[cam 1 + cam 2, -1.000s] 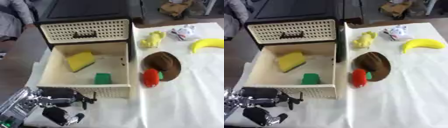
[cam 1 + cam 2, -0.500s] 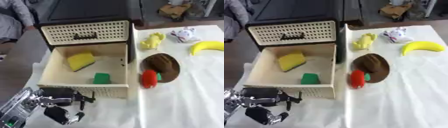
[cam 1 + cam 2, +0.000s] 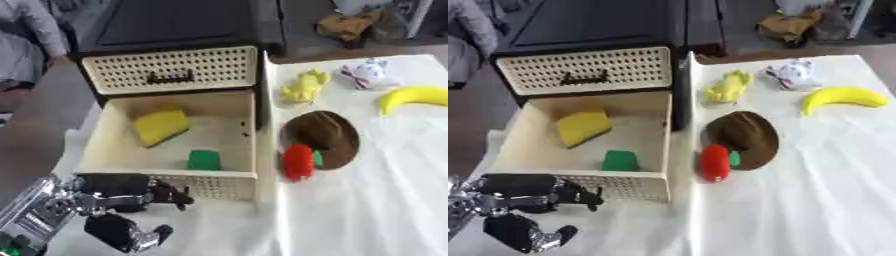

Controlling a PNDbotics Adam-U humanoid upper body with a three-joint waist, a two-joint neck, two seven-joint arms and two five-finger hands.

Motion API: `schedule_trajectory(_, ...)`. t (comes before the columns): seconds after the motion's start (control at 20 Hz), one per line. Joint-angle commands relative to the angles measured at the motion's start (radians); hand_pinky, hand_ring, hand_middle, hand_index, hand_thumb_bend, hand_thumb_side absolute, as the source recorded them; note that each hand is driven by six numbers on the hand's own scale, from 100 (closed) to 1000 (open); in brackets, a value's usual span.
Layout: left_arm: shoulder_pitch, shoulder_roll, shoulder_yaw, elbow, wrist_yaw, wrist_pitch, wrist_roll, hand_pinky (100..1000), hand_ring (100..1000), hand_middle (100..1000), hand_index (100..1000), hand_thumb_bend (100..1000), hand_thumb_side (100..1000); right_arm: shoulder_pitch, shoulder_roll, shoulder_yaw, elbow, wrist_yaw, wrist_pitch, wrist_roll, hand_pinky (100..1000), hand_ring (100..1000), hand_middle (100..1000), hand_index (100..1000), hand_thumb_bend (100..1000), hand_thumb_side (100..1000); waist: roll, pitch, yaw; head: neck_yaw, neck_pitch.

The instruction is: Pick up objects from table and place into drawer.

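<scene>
So the left hand [image 3: 114, 200] sits low by the drawer's [image 3: 105, 130] front wall, fingers curled, holding nothing that I can see. The red thing [image 3: 297, 161] lies right of the drawer beside the brown disc [image 3: 325, 136], long axis pointing away, so well right of those fingers. The right hand isn't visible.

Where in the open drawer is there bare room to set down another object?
The drawer floor is bare along its right wall, beside the yellow sponge and behind the green block, and at front left. On the table, the red object crowds the brown disc.
</scene>
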Motion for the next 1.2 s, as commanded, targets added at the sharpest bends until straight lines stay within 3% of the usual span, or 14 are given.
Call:
schedule_trajectory(0.05, -0.031, 0.024, 0.022, -0.009, 0.022, 0.012, 0.0, 100, 100, 849, 1000, 100, 755, -0.013, -0.012, -0.012, -0.015, 0.008, 0.0, -0.002, 640, 785, 584, 666, 532, 999, -0.005, -0.009, -0.002, 0.002, -0.016)
schedule_trajectory(0.85, -0.053, -0.005, 0.002, 0.085, -0.036, -0.02, -0.017, 100, 105, 895, 1000, 100, 791, -0.012, 0.0, -0.019, -0.015, 0.001, 0.004, 0.0, 645, 790, 588, 668, 528, 990, -0.003, 0.001, -0.006, 0.006, -0.028)
schedule_trajectory(1.2, -0.076, -0.036, -0.022, 0.074, 0.082, -0.027, -0.032, 100, 112, 905, 1000, 100, 822, -0.009, 0.008, -0.02, -0.015, 0.004, 0.013, 0.005, 646, 792, 588, 668, 529, 987, -0.005, 0.002, -0.01, 0.004, -0.039)
